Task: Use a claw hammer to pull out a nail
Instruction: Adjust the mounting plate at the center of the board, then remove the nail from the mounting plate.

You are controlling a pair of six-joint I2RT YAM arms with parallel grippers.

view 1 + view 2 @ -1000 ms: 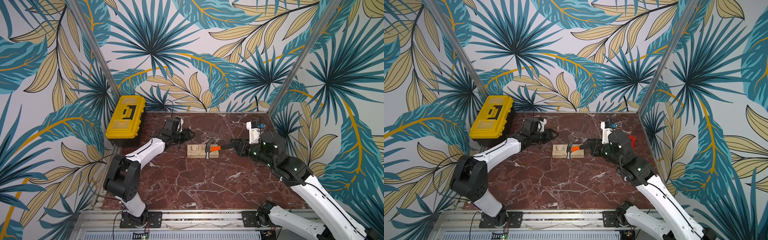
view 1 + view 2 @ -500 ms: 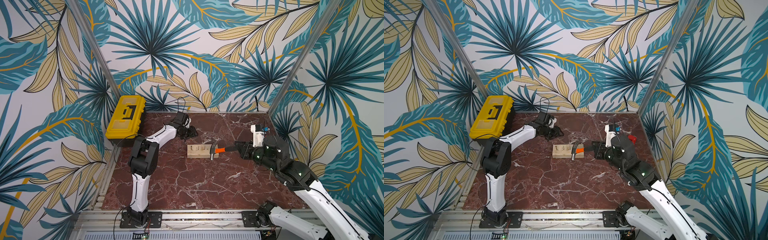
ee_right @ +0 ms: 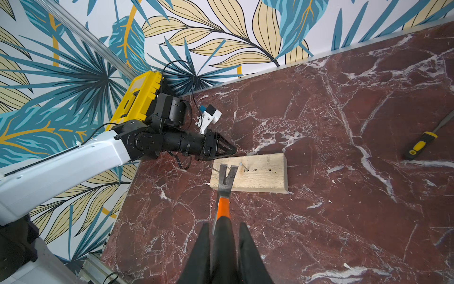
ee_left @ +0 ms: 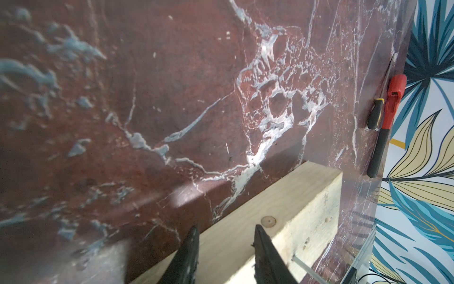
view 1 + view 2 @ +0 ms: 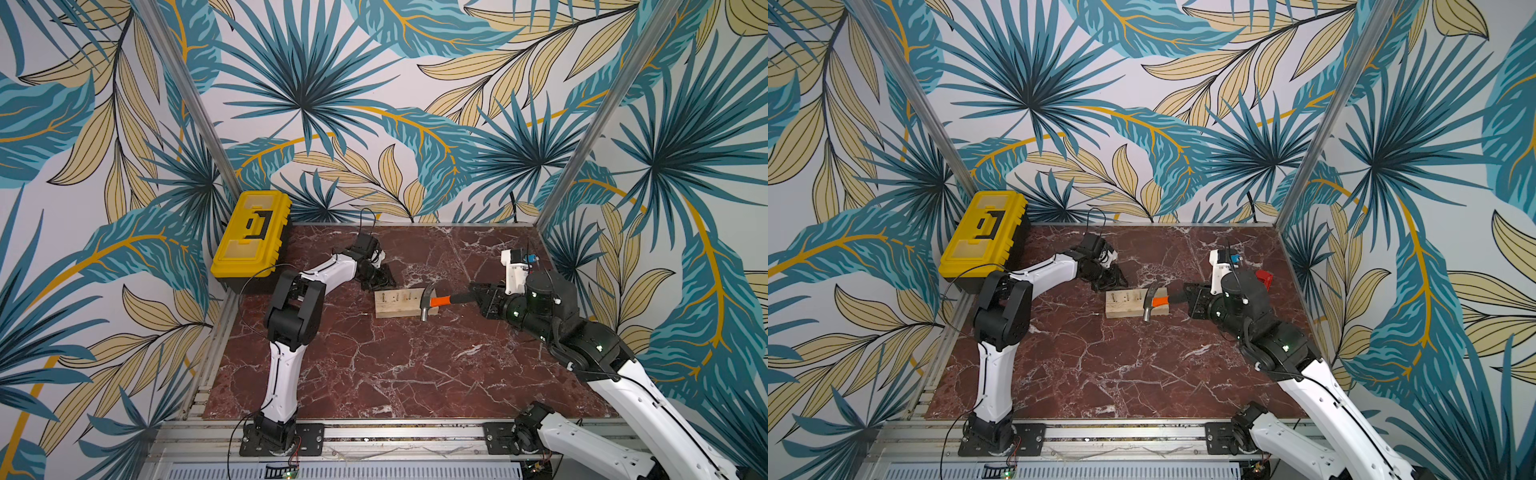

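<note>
Holding the black grip of the orange-shafted, steel-headed claw hammer point(image 5: 437, 300), the right gripper point(image 5: 473, 293) is clamped tight. Long axis runs left-right mid-frame; head leftward over the pale wooden block point(image 5: 395, 309), shifted right since a second ago. Left gripper point(image 4: 224, 233) fingers: narrow gap, empty. Only the right wrist view shows the claw fork point(image 3: 229, 172) beside a nail point(image 3: 241, 164).
</note>
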